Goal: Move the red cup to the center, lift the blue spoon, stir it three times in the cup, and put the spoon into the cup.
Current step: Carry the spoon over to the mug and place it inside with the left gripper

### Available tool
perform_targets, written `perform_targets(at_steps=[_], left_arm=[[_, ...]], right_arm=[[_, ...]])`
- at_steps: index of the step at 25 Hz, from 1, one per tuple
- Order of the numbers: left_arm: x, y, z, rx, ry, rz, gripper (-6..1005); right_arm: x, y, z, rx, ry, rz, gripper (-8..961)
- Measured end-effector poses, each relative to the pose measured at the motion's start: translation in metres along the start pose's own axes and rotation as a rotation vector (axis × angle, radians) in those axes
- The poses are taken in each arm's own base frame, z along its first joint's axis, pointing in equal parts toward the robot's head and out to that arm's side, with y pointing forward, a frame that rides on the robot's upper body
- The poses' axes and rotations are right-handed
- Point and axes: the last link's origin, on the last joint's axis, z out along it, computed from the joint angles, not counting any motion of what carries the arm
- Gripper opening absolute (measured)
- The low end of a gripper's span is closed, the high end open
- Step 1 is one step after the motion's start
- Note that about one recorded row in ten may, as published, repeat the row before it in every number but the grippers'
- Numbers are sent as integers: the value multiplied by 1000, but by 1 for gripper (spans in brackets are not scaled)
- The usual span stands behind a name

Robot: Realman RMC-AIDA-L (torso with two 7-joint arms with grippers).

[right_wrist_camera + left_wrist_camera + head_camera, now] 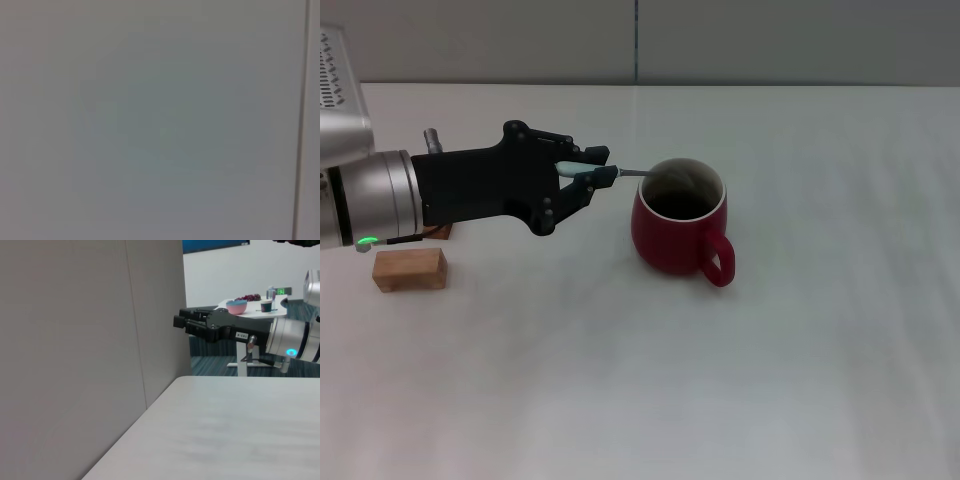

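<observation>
- Left end effector (590, 168) reaches in from the left of the head view, level with the red cup's rim, fingers pinched down on the pale handle of the blue spoon (610, 172)
- Spoon lies near horizontal; metal shaft crosses the cup's near-left rim and the bowl end goes inside, where I can't make it out against the dark interior
- Red cup (675, 228) stands upright on the white surface (740, 380), roughly mid-view, loop handle pointing toward the camera and to the right
- Judgement: cup placement looks done, spoon is lifted, so this is the stir phase or just ahead of it; can't tell how many stirs are in
- Right end effector is not in the head view; in the left wrist view it hangs far off by the wall, above the surface (186, 323), and whether its fingers are open I can't tell
- Right wrist view shows only a blank grey panel
- Handling, spoon: light, stiff, thin and likely slick; the pinch sits at the handle's far end, so it could pivot in the grip if the bowl drags on the cup wall
- Handling, cup: ceramic, heavier than the spoon, rigid, chippable; a sideways push at the rim could slide or tip it, so stir in small circles clear of the wall
- Two wooden blocks (410, 269) sit beside the left arm, well apart from the cup; one is mostly hidden behind the arm
</observation>
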Motion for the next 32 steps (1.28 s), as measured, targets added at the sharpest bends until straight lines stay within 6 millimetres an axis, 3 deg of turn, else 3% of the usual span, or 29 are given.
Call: perform_targets(at_steps=[32], left_arm=[[47,-4,6,-102,-159,190,170]], right_arm=[[2,0,-3,2,7,5,337]])
